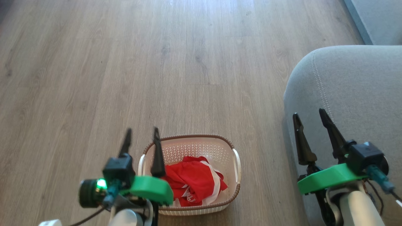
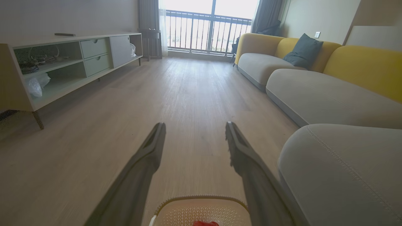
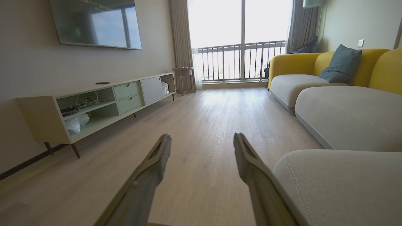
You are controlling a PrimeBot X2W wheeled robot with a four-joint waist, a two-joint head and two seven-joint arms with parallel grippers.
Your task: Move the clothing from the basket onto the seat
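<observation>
Left tool (image 1: 142, 129) hides basket (image 1: 194, 137) corner; clothing (image 1: 194, 179) lettering unreadable.

Bright daylight from the blown-out balcony window (image 3: 241, 40), wide-angle edge distortion

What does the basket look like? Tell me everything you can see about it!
The basket is cream-white plastic full of tiny holes, a rounded rectangle with a brown braided rim and a white handle on each side. It stands upright on the wooden floor, beside the grey seat but not touching it. Red and white clothing lies crumpled inside, covering much of the bottom.
</observation>
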